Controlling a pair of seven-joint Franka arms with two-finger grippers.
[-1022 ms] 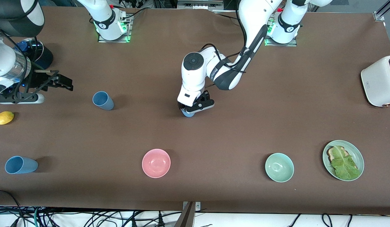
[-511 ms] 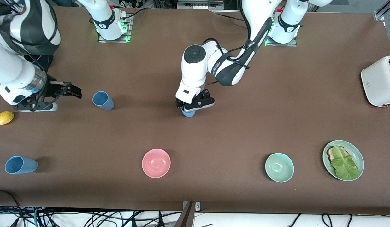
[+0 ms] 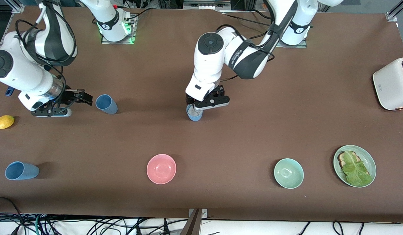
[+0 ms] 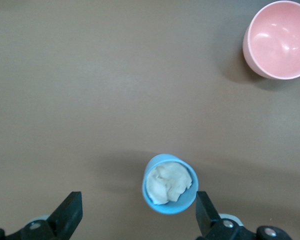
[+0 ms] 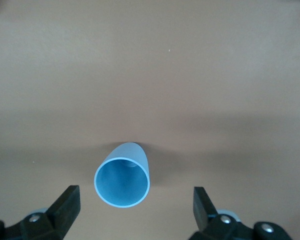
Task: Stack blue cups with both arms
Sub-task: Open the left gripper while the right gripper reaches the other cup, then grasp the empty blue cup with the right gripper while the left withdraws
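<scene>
A blue cup [image 3: 194, 115] stands mid-table with a crumpled white wad inside; it also shows in the left wrist view [image 4: 169, 184]. My left gripper [image 3: 201, 107] hovers high above it, open, with the cup close to one finger [image 4: 205, 215]. A second, empty blue cup [image 3: 106, 103] stands toward the right arm's end and shows in the right wrist view [image 5: 122, 181]. My right gripper [image 3: 85, 99] is high beside it, open [image 5: 135, 210], its fingers pointing at the cup. A third blue cup [image 3: 21, 170] sits near the front edge at the right arm's end.
A pink bowl [image 3: 161, 168], a pale green bowl [image 3: 288, 173] and a green plate [image 3: 371, 160] with toast and lettuce line the front. A lemon [image 3: 4, 121] lies near the right gripper. A white toaster [image 3: 392, 84] stands at the left arm's end.
My right arm has swung in and brought its gripper up to the second cup. My left gripper has lifted and shifted a little, uncovering the cup with the white wad.
</scene>
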